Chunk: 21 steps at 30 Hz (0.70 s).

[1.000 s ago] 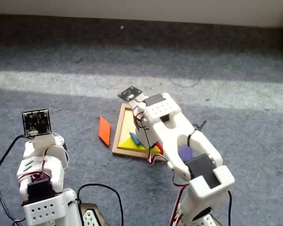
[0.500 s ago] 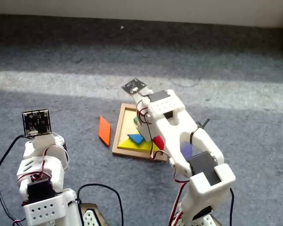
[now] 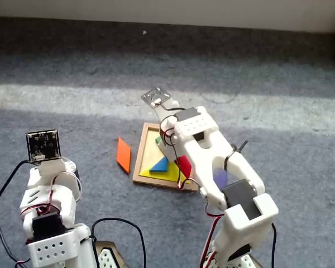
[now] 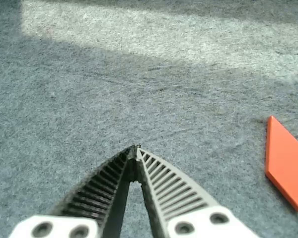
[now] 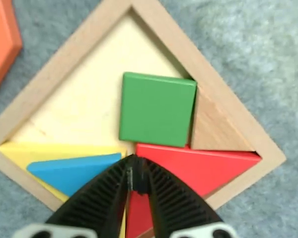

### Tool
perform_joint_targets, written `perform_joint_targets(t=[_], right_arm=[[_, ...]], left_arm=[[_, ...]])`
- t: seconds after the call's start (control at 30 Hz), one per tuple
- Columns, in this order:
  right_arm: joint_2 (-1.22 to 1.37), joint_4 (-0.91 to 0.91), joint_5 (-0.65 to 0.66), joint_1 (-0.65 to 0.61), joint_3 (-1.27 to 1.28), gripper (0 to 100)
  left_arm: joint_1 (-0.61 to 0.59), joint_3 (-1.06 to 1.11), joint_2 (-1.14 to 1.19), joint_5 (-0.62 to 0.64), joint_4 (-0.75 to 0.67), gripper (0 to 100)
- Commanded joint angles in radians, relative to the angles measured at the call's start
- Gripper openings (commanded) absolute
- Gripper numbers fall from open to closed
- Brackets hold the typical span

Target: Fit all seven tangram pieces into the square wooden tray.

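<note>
The square wooden tray lies on the grey carpet. In it lie a green square, a plain wooden triangle, a red triangle, a blue triangle and a yellow piece. My right gripper hangs shut over the tray, its tips between the blue and red pieces, holding nothing. An orange parallelogram lies on the carpet left of the tray. My left gripper is shut and empty above bare carpet, well short of the orange piece.
Grey carpet surrounds everything, crossed by a sunlit band behind the tray. The right arm's body hangs over the tray's right part in the high view. The left arm stands folded at the front left.
The right arm reached a little farther out over the tray. The blue triangle now lies flat on the yellow piece, and the red triangle shows more fully. The left arm stayed still.
</note>
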Motion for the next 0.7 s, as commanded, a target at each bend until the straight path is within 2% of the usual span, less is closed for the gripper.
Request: perform_joint_targets(t=[0.0,0.17,0.33,0.67], right_arm=[[-0.01,-0.022,-0.011,-0.013,-0.044,0.5],[-0.045,0.021,-0.008,-0.038,-0.067,0.5],[-0.211,0.102,-0.011,-0.031,-0.065,0.5],[-0.248,0.005,-0.005,-0.073,0.151,0.5]], left_arm=[[-0.004,-0.013,-0.008,0.005,-0.018,0],[-0.005,-0.012,-0.008,0.005,-0.018,0],[-0.008,-0.012,-0.008,0.005,-0.018,0],[-0.005,-0.012,-0.008,0.005,-0.018,0]])
